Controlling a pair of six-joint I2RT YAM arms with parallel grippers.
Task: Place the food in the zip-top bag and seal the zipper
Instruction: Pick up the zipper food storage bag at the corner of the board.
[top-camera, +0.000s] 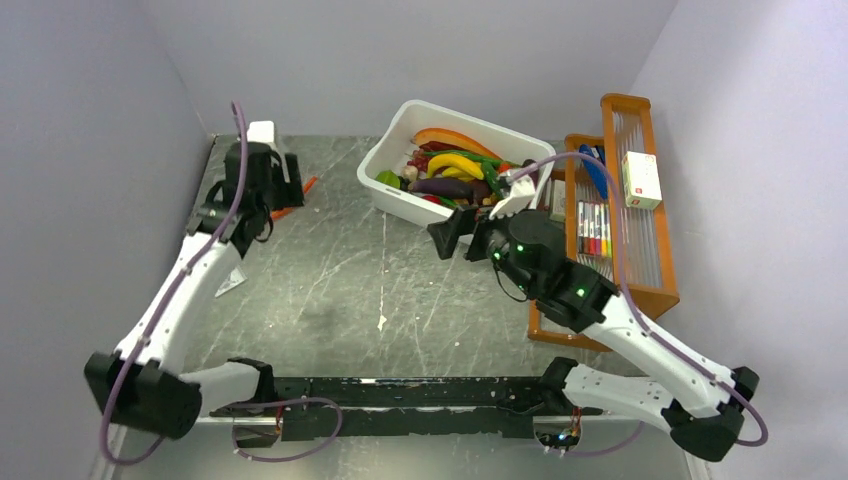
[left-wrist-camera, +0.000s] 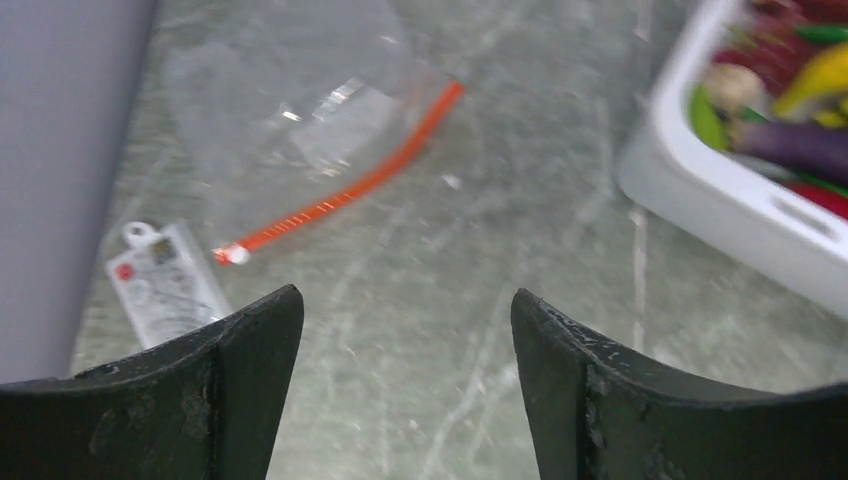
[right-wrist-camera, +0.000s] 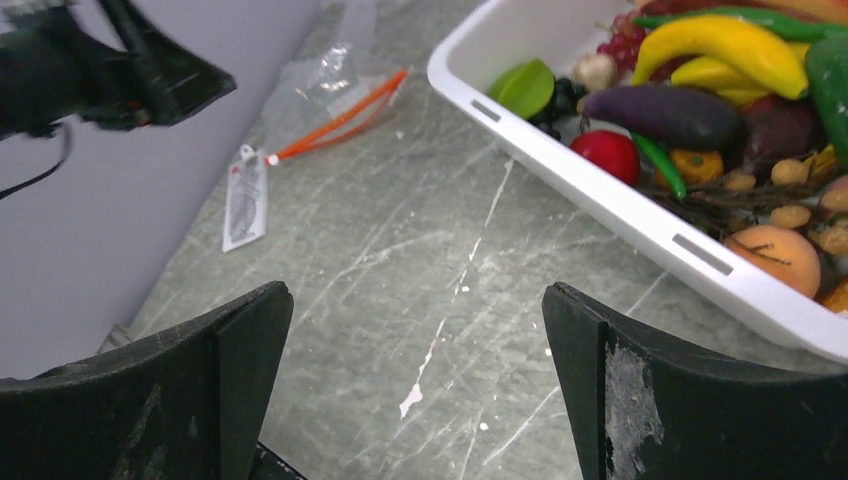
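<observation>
The food (top-camera: 455, 170) lies heaped in a white tub (top-camera: 425, 110) at the far middle of the table (top-camera: 340, 290), none of it in the bag (left-wrist-camera: 290, 110). The bag lies flat at the far left, close to the wall. Its orange zipper (left-wrist-camera: 350, 185) runs along the edge facing the tub, and a white tag (left-wrist-camera: 165, 280) rests just beside the zipper's near end.

The left gripper (left-wrist-camera: 405, 310) hangs over the bag, empty with jaws apart. The right gripper (right-wrist-camera: 415, 300) hovers just near of the tub, also empty with jaws apart. This looks like the opening step, with one arm placed for each job. Next, I judge, the right arm must reach into the tub and close on one piece, while the left takes hold of the bag's mouth.

From above, the left gripper covers almost all the bag, leaving only a bit of orange showing. The left wrist view shows the crinkled film and the zipper's full run. The right wrist view picks out single fruits. Only the overhead view shows the rack (top-camera: 650, 290) of pens (top-camera: 593, 230) at the right.
</observation>
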